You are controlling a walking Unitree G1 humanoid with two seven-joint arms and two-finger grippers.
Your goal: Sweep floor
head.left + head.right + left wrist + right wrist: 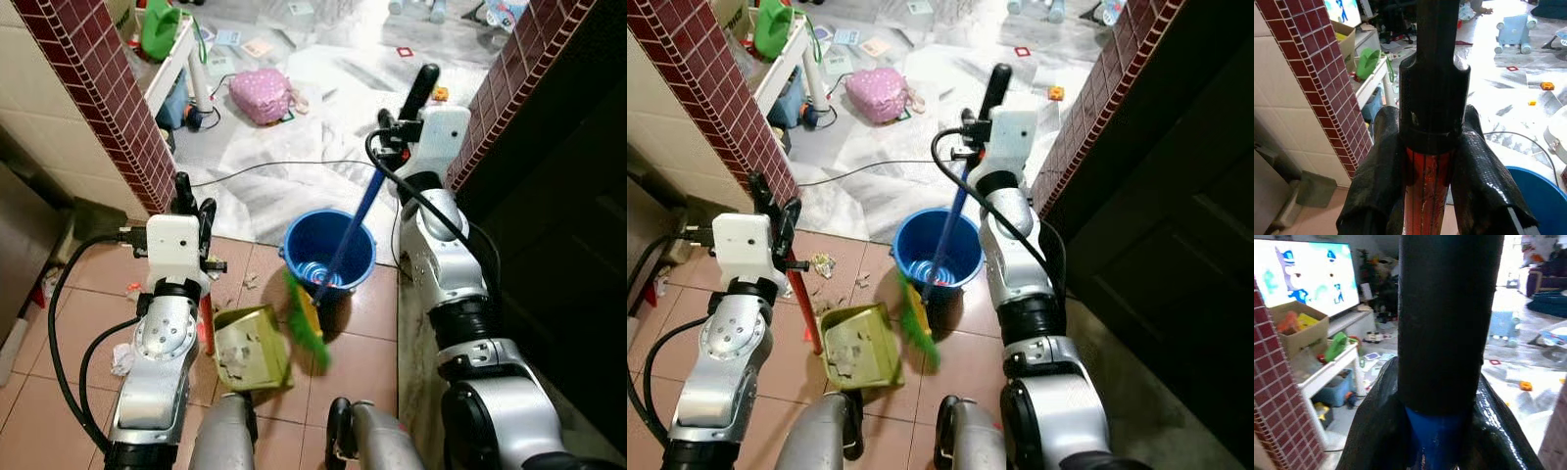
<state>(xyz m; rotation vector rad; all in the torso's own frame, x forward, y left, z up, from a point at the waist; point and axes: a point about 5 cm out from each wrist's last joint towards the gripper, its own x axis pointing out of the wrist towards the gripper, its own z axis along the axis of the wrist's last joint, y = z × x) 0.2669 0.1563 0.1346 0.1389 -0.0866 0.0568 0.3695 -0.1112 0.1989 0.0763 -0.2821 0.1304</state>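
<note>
My left gripper [193, 210] is shut on the red dustpan handle [1429, 181], just under its black grip. The olive-green dustpan [251, 347] rests on the tiles by my feet and has scraps of litter in it. My right gripper [397, 130] is shut on the blue broom handle [355, 230], below its black top [1447, 323]. The broom slants down across a blue bucket [333, 245]. Its green bristles [306, 333] hang blurred beside the dustpan's right edge. A few scraps of litter [823, 264] lie on the tiles left of the bucket.
Red-tiled pillars stand on the left [108, 108] and the right [500, 93] of the doorway. Beyond it are a pink bag [261, 95], a black cable [265, 168], a white shelf [176, 59] and scattered toys and papers. A dark door [1176, 225] is on my right.
</note>
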